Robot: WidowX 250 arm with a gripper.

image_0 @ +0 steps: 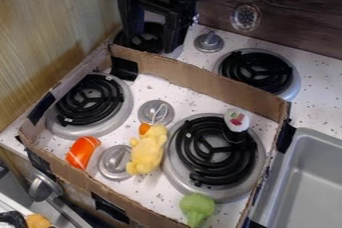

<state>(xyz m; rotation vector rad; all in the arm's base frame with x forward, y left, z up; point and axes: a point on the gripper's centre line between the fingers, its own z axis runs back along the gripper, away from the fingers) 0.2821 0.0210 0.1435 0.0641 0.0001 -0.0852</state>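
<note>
Over the back-left burner (142, 44), the claw (153, 42) hangs spread wide, near the cardboard wall's (194, 78) edge.

A cardboard wall (220, 90) with black tape (124, 68) goes around 2 burners (90, 100) and 2 knobs (115, 162). Outside it, 1 more burner (256, 72) is at the back right, with 1 more knob (209, 42) to its left. The metal sink (307, 182) is at the right. A slotted spoon (246, 17) hangs before the dark panel (300, 19). Pale wood (50, 27) stands at the left.
</note>
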